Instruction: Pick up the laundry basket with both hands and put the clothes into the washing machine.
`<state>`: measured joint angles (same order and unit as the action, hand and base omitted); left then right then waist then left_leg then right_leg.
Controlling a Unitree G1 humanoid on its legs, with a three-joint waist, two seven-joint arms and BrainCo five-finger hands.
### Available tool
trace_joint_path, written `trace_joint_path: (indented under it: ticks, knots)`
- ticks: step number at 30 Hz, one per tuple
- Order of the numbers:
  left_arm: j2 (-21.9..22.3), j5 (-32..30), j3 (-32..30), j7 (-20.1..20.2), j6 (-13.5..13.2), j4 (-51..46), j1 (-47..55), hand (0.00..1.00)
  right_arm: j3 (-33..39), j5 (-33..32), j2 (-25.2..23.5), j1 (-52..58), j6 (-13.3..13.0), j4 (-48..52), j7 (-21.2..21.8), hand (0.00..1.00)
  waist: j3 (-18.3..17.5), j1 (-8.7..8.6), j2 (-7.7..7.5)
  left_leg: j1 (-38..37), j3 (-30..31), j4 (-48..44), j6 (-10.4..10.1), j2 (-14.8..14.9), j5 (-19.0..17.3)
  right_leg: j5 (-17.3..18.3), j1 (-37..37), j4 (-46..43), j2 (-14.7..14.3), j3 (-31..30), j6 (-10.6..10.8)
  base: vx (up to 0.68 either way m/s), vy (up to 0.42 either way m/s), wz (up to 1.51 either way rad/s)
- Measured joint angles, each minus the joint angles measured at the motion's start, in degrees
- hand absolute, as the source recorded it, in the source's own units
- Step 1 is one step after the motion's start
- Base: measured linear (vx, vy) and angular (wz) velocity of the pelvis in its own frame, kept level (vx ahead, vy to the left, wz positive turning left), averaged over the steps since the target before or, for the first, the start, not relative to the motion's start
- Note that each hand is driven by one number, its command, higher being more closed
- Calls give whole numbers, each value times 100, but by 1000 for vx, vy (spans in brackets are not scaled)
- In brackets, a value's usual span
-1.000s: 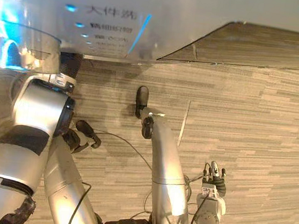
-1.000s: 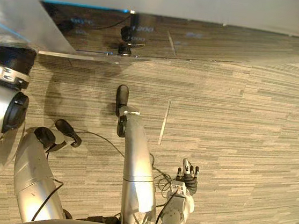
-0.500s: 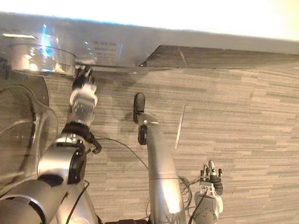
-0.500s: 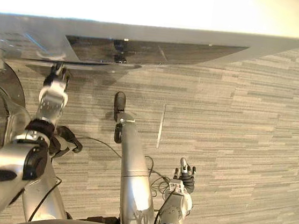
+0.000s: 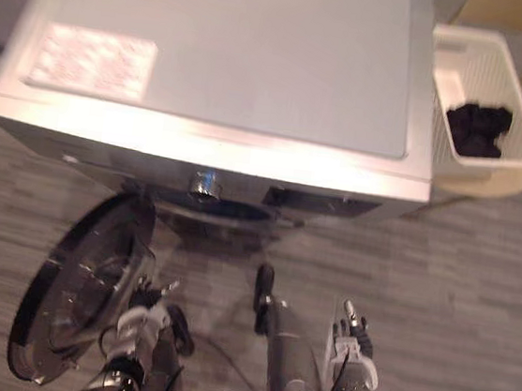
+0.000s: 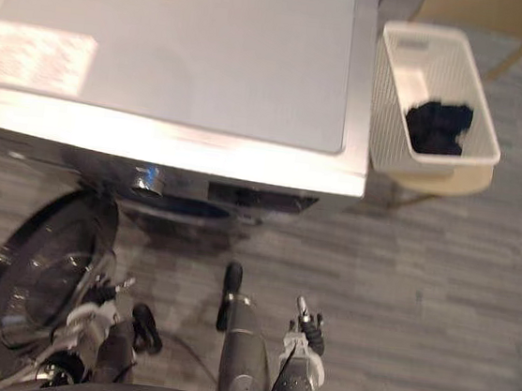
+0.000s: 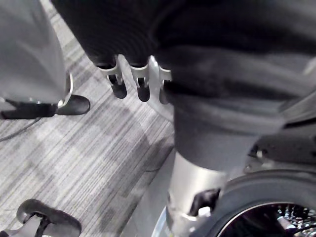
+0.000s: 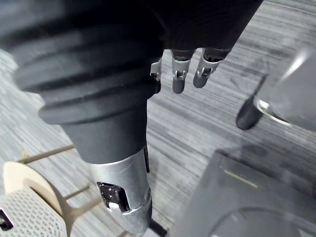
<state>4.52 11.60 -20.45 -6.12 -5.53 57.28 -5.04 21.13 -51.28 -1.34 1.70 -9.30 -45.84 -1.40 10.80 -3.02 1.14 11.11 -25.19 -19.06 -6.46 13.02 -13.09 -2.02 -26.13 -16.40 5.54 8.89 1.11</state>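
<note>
A white laundry basket (image 6: 401, 84) holding dark clothes (image 6: 437, 127) stands on a beige stool (image 6: 438, 184) just right of the silver washing machine (image 5: 229, 60). The washer's round door (image 5: 75, 292) hangs open to the left of the drum opening (image 5: 217, 208). My left hand (image 5: 141, 319) hangs low beside the open door, its fingers (image 7: 118, 81) straight and holding nothing. My right hand (image 5: 352, 327) hangs low at my right side, well short of the basket, with fingers (image 8: 178, 74) straight and empty.
Grey striped carpet (image 5: 475, 305) stretches in front of the washer and toward the stool. The open door takes up the space at my front left. A stool leg (image 8: 47, 154) and a corner of the basket (image 8: 24, 222) appear in the right wrist view.
The camera has tilted up, bringing the washer top and the basket into view. My left arm has dropped from the washer's front to my side. The right hand stays hanging.
</note>
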Motion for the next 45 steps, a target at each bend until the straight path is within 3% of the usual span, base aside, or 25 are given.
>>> trace_joint_path:
  ticks: [3, 5, 10, 12, 13, 15, 16, 19, 25, 26, 27, 28, 29, 30, 31, 32, 33, 34, 36, 37, 38, 40, 42, 43, 45]
  knots:
    - [86, -67, -104, 151, 16, 26, 317, 0, 326, 443, 15, 289, 166, -449, 1, 0, -601, 7, 156, -673, 179, 840, -69, -114, 421, 113, 749, 501, 0, 371, -6, 98, -30, 51]
    - [87, -42, -117, 154, 10, 23, 371, 0, 447, 651, 23, 333, 217, -666, -1, 0, -717, 45, 188, -860, 198, 876, -95, -52, 494, 105, 1118, 766, -71, 485, -4, 51, -26, 40]
    - [82, 337, 126, 279, 18, 58, 475, 0, 110, 1112, 87, 416, 239, -940, -3, 0, -737, 235, -27, -529, 374, -1194, 254, 242, 709, 58, 2231, 1362, -71, 578, -18, -18, -25, 19]
    - [73, 330, 336, 310, 51, 185, 469, 0, -141, 1350, 200, 360, 305, -942, -4, 0, -778, 308, 34, -526, 668, -1270, 139, 94, 457, 24, 2291, 1371, -100, 484, 18, -46, 72, -17]
    - [69, 295, 420, 318, 59, 227, 470, 0, -216, 1482, 219, 316, 342, -970, 4, 0, -800, 327, 58, -584, 1030, -967, 39, -212, 238, -6, 2205, 1373, -131, 354, 64, -48, 130, -47]
    - [64, 279, 460, 314, 54, 409, 472, 0, -291, 1572, 214, 184, 359, -1038, 16, 0, -882, 346, 116, -964, 1223, 109, 361, -385, -85, -92, 2114, 1541, -310, 98, 110, -35, 136, -68]
    - [4, 269, 463, 299, 88, 508, 464, 0, -293, 1572, 133, 85, 378, -1076, 21, 0, -966, 331, 0, -1120, 1017, 528, 349, -482, -55, -408, 2186, 1838, -305, -5, 74, 7, 76, -58]
    - [-11, 48, 464, 330, 108, 530, 464, 0, -292, 1575, -20, 163, 424, -1048, 49, 0, -1055, 341, -178, -1359, 655, 852, 317, -645, 100, -701, 2223, 2101, -212, -229, 88, 39, 70, -55]
    - [-26, -630, 728, 400, 182, 711, 330, 0, -92, 1579, 85, 283, 434, -952, 208, 0, -1061, 174, -64, -1631, 139, 1161, 285, -746, 129, -789, 1848, 1890, -315, -656, 163, 48, 40, -50]
    - [-64, -629, 771, 395, 185, 726, 284, 0, -10, 1604, 118, 249, 440, -1001, 209, 0, -1028, 188, -32, -1590, 0, 1113, 282, -714, 131, -866, 1633, 1673, -392, -604, 86, 22, -16, -98]
    - [-170, -629, 943, 390, 192, 794, 182, 0, -34, 1755, 174, 192, 432, -1157, 211, 0, -969, 189, 0, -1462, -99, 946, 389, -677, 200, -1118, 1419, 1565, -486, -370, -225, -29, -49, -118]
    - [-264, -627, 1021, 386, 195, 898, 12, 0, -42, 1853, 234, 177, 444, -1259, 210, 0, -867, 179, -18, -1333, -123, 862, 671, -673, 275, -1508, 1410, 1759, -538, 10, -422, -65, -67, -110]
    - [-305, -627, 1047, 384, 193, 896, -20, 0, -5, 1926, 262, 163, 448, -1334, 208, 0, -860, 204, -19, -1371, -113, 954, 755, -695, 262, -1550, 1409, 1827, -557, 164, -432, -55, -62, -80]
    - [-274, -624, 1061, 380, 189, 869, -56, 0, 171, 2020, 362, 191, 472, -1391, 202, 0, -726, 132, 153, -1617, -64, 1223, 523, -603, 207, -452, 1276, 1009, -413, 622, -650, 16, -60, -23]
    - [-338, -607, 1251, 374, 135, 821, -120, 0, 397, 2017, 340, 311, 477, -1536, 204, 0, -662, 44, 99, -1754, -61, 1209, 383, -628, 141, 566, 938, -351, -20, 962, -674, 71, -55, 7]
    - [-379, -601, 1391, 378, 114, 805, -120, 0, 510, 2010, 334, 373, 492, -1640, 209, 0, -646, -14, 91, -1784, -72, 1158, 369, -620, 149, 732, 861, -809, 180, 1048, -673, 77, -88, 34]
    - [-433, -491, 1501, 393, 82, 805, -37, 0, 749, 2012, 319, 600, 516, -1779, 209, 0, -667, -54, 50, -1885, -21, 1118, 300, -662, 162, 711, 883, -1053, 433, 1037, -561, 70, -94, 2]
    - [-493, -427, 1506, 394, 71, 869, 20, 0, 902, 2014, 289, 713, 554, -1895, 206, 0, -686, -34, -35, -1909, 30, 1124, 246, -702, 161, 710, 1000, -901, 244, 961, -467, 14, -138, -24]
    - [-524, -331, 1543, 418, 67, 883, 105, 0, 965, 2025, 342, 656, 564, -2049, 205, 0, -723, 42, 127, -1768, 344, 1292, 291, -704, 120, 402, 1095, 28, -185, 587, -181, -68, -145, -108]
    - [-472, -285, 1606, 443, 41, 886, 129, 0, 1133, 2030, 495, 505, 577, -2038, 208, 0, -702, 176, 469, -1725, 139, 1411, 213, -424, 120, 556, 1001, 67, -252, 804, -231, -64, -95, -120]
    - [-474, -273, 1611, 447, 25, 862, 103, 0, 1187, 2030, 522, 467, 593, -2038, 199, 0, -672, 130, 374, -1696, 68, 1396, 185, -429, 192, 892, 773, -744, 35, 856, -539, -57, -158, -65]
    - [-586, -256, 1802, 448, -7, 874, 143, 0, 1125, 2028, 460, 639, 657, -2051, 205, 0, -632, 105, 300, -1741, 1, 1349, 54, -327, 265, 1211, 781, -1516, 881, 591, -99, 22, -226, -23]
    - [-835, -241, 1815, 442, -7, 872, 302, 0, 1047, 2011, 267, 688, 694, -2058, 164, 0, -675, 69, -44, -1801, -18, 1179, -156, -211, 269, 673, 1256, -714, 1273, 430, 620, 121, -307, -26]
    - [-942, -242, 1804, 440, -6, 871, 342, 0, 1011, 2014, 235, 711, 702, -2065, 166, 0, -674, 62, -175, -1854, -25, 1115, -277, -155, 231, 530, 1452, -426, 1352, 400, 1063, 170, -546, -30]
    - [-943, -256, 1634, 436, 7, 877, 408, 0, 676, 2018, 428, 596, 670, -2044, 210, 0, -660, 38, -77, -1922, -6, 852, -503, 390, 407, 815, 1732, -274, 842, 477, 988, 105, -450, -28]
